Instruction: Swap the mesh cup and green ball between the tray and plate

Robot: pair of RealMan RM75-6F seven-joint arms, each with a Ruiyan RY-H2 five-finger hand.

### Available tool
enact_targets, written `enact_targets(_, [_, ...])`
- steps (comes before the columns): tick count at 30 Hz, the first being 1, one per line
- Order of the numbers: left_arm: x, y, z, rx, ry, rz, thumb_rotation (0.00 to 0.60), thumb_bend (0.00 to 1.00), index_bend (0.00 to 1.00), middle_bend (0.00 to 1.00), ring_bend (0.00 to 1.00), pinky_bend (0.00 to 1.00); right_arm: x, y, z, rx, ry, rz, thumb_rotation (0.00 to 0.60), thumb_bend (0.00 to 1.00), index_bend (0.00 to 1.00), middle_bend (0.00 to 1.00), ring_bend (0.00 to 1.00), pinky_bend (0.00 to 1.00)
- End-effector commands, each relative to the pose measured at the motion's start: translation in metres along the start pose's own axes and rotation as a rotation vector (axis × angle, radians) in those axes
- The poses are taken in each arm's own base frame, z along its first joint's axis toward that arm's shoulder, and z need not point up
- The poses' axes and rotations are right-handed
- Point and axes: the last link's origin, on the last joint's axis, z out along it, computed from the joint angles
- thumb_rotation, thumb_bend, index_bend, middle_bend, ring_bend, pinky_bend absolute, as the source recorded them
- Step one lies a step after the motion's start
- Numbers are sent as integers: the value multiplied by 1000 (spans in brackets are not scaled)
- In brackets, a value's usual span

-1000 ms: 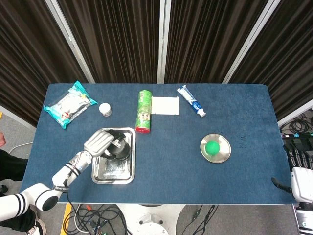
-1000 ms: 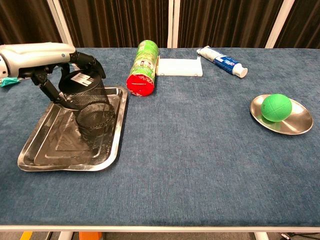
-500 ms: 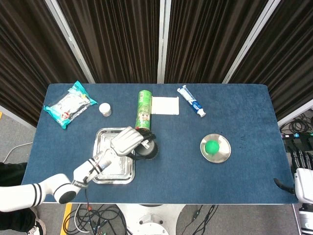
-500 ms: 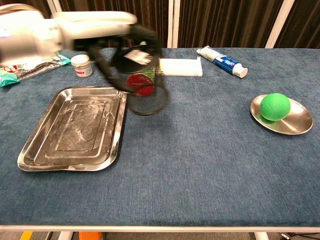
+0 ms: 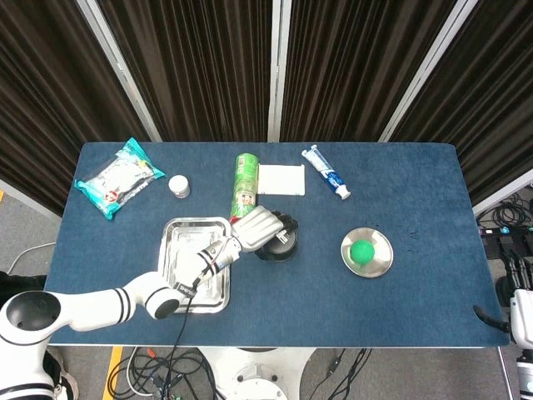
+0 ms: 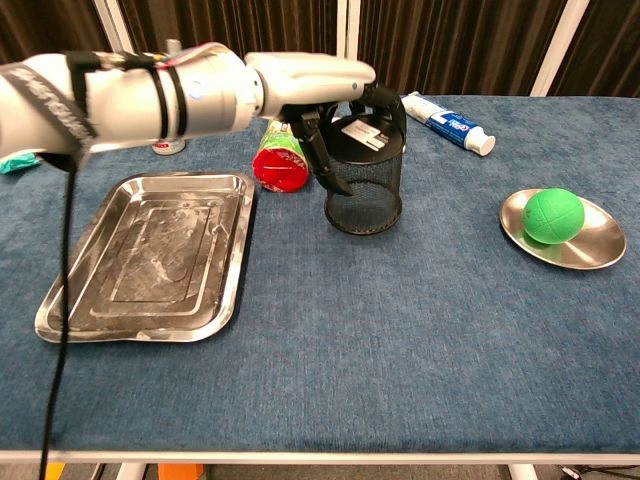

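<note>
My left hand (image 5: pixel 260 227) (image 6: pixel 335 105) grips the black mesh cup (image 6: pixel 365 182) (image 5: pixel 279 243) by its base. The cup is held upside down over the blue table, between the tray and the plate. The steel tray (image 5: pixel 194 265) (image 6: pixel 150 255) at the left holds nothing. The green ball (image 5: pixel 361 251) (image 6: pixel 553 215) lies in the round steel plate (image 5: pixel 379 267) (image 6: pixel 590 250) at the right. My right hand (image 5: pixel 491 318) shows at the right edge of the head view.
A green can (image 5: pixel 245 190) (image 6: pixel 283 140) lies on its side just behind the cup. Behind it sit a white box (image 5: pixel 281 180), a toothpaste tube (image 5: pixel 326 172), a small white jar (image 5: pixel 178 186) and a snack bag (image 5: pixel 118 177).
My left hand has carried the mesh cup out of the tray and rightward, and is still carrying it, upside down, over the table. The tray now lies bare.
</note>
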Motion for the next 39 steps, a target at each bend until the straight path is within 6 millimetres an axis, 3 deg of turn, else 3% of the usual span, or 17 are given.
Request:
enact_targets(1, [-9,-1,5,4,-27,-13,600,263,394,423,346,621,-3,1,0,-3,-7,4,600,58,0,0,0,0])
enact_targets(5, [-13,-6,6,11,-32,-9,600,250,334,357,299,587,-5,3,0,-7,-10,8,600,58,0,0,0,0])
enact_targets(9, [-10,-6,4,-2,-27,-10,600,218,256,228,135,396,-6,3,1,-7,-12,7,600,59,0,0,0,0])
enact_targets(12, [-7,-5,2,-12,-14,-7,600,199,201,170,84,313,-7,2,1,-3,-14,7,600,58,0,0,0,0])
enact_targets(26, [3,-19,-33,33,13,13,600,164,138,130,62,283,-5,-13,7,52,-17,-2,600,58,0,0,0,0])
enact_targets(31, [15,-31,-72,84,78,28,600,161,136,129,54,280,-5,-24,18,85,-44,-19,600,58,0,0,0,0])
enact_targets(35, [24,-55,-126,222,125,39,600,161,136,129,54,281,-5,-44,37,147,-93,-53,600,58,0,0,0,0])
enact_targets(39, [20,-77,-182,400,199,25,600,120,136,129,53,281,-7,-74,57,213,-140,-90,600,58,0,0,0,0])
